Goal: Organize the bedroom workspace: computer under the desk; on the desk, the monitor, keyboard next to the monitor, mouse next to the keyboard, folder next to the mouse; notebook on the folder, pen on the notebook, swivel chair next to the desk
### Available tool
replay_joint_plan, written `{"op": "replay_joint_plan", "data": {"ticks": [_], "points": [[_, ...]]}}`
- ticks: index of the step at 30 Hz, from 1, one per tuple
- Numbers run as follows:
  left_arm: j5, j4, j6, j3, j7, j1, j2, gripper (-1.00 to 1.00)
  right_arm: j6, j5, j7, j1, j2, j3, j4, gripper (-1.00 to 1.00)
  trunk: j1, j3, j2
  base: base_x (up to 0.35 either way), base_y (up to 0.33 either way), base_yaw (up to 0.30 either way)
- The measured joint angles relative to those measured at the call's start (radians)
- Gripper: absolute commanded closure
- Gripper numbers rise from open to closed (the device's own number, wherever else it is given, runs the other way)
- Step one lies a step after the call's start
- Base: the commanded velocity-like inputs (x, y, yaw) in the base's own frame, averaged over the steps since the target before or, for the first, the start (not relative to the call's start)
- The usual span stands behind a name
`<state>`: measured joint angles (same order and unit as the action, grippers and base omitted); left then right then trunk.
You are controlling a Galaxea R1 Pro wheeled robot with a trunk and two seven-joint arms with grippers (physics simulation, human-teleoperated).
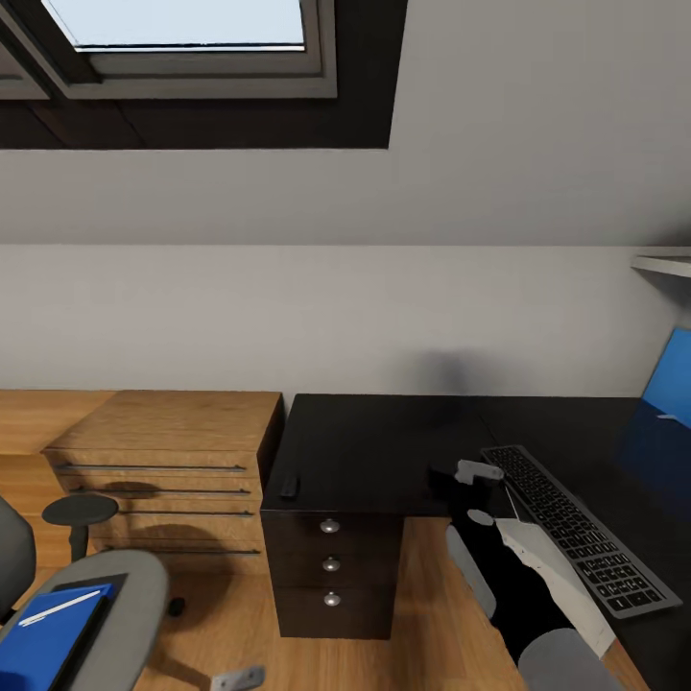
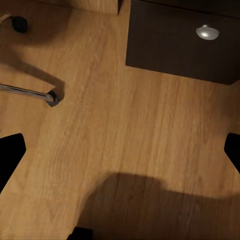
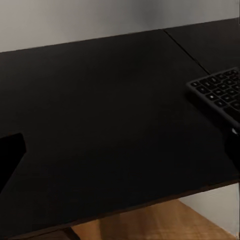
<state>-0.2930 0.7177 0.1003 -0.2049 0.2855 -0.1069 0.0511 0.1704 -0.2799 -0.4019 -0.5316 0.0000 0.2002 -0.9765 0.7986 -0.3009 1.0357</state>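
Nearest to me, at the lower left of the head view, I see the swivel chair (image 1: 115, 614) with the blue folder (image 1: 43, 638) lying on its seat. A thin white pen (image 1: 59, 608) lies on top of the folder, and a dark edge that I take for the notebook (image 1: 101, 600) shows just along the folder's right side. At the lower right my right arm (image 1: 537, 585) reaches up toward the desk (image 1: 384, 451); its gripper (image 1: 477, 472) sits over the desk's front edge, just beside the far end of the keyboard (image 1: 576, 523). In the right wrist view the finger pads (image 3: 11, 155) show at opposite borders, spread wide with nothing between them. In the left wrist view the left gripper's pads (image 2: 10, 157) are likewise spread wide and empty over the wooden floor (image 2: 115, 130), near a drawer knob (image 2: 207, 32) and a chrome chair leg (image 2: 30, 93).

Further back, the small black mouse (image 1: 289, 487) rests near the desk's left front corner, well apart from the keyboard. Three drawers with silver knobs sit below it. To the left stands a light wooden chest (image 1: 168, 461). At the right edge I see a blue panel (image 1: 669, 384), and a skylight (image 1: 182, 29) at the upper left.
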Motion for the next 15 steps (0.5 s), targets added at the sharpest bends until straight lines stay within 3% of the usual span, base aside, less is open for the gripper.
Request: {"op": "replay_joint_plan", "data": {"ticks": [1, 2, 3, 4, 5, 10, 15], "points": [[0.000, -0.002, -0.001, 0.000, 0.000, 0.000, -0.001, -1.00, -0.001, -0.002, 0.026, -0.012, 0.000, -0.033, 0.035, -1.00, 0.000, 0.000, 0.000, 0.000, 0.000, 0.000], [0.000, -0.006, -0.006, 0.000, 0.000, 0.000, -0.001, -1.00, -0.007, -0.005, 0.073, -0.028, 0.000, -0.092, 0.092, -1.00, 0.000, 0.000, 0.000, 0.000, 0.000, 0.000], [-0.001, -0.011, -0.010, 0.000, -0.001, 0.000, -0.002, -1.00, -0.013, -0.006, 0.094, -0.034, 0.000, -0.119, 0.114, -1.00, 0.000, 0.000, 0.000, 0.000, 0.000, 0.000], [-0.002, -0.049, -0.038, 0.001, -0.002, 0.000, -0.002, -1.00, -0.040, -0.009, 0.140, -0.048, -0.001, -0.176, 0.156, -1.00, 0.000, 0.000, 0.000, 0.000, 0.000, 0.000], [-0.001, -0.074, -0.062, 0.000, -0.002, 0.000, -0.002, -1.00, -0.054, -0.010, 0.149, -0.052, -0.002, -0.191, 0.160, -1.00, 0.000, 0.000, 0.000, 0.000, 0.000, 0.000], [0.004, -0.119, -0.140, -0.002, -0.002, 0.000, 0.001, -1.00, -0.081, -0.009, 0.164, -0.056, -0.003, -0.216, 0.141, -1.00, 0.000, 0.000, 0.000, 0.000, 0.000, 0.000], [0.004, -0.126, -0.157, -0.004, -0.002, 0.000, 0.002, -1.00, -0.085, -0.010, 0.165, -0.056, -0.003, -0.220, 0.124, -1.00, 0.000, 0.000, 0.000, 0.000, 0.000, 0.000]]}}
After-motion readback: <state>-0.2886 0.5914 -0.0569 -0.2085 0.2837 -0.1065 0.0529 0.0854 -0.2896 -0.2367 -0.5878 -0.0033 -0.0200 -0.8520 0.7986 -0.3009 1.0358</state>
